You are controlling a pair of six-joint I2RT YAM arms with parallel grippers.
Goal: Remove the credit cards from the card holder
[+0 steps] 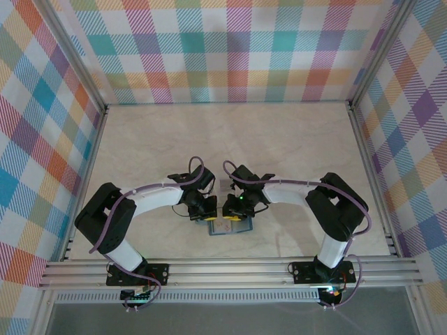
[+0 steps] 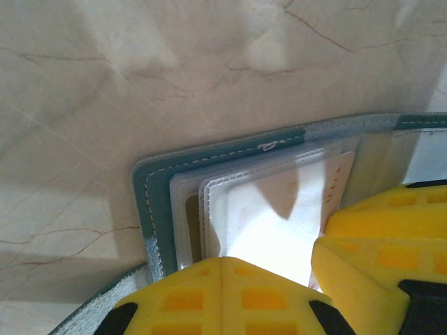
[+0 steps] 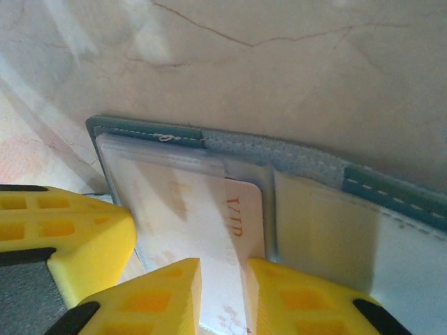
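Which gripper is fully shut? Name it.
The left gripper: no gap between its jaws, while the right gripper shows a narrow gap above the card.

A robot test cell in a lab: a marble-look tabletop (image 1: 230, 132) boxed in by plaid-printed walls (image 1: 230, 49), with a left arm (image 1: 150, 199) and right arm (image 1: 290, 192) bolted to aluminium rails (image 1: 230, 272) along the lower edge of the frame.

Left arm (image 1: 150, 199) and right arm (image 1: 293, 190) bent inward toward the middle, left gripper (image 2: 222, 286) fully closed, right gripper (image 3: 223, 279) fingers slightly apart, both pointing down
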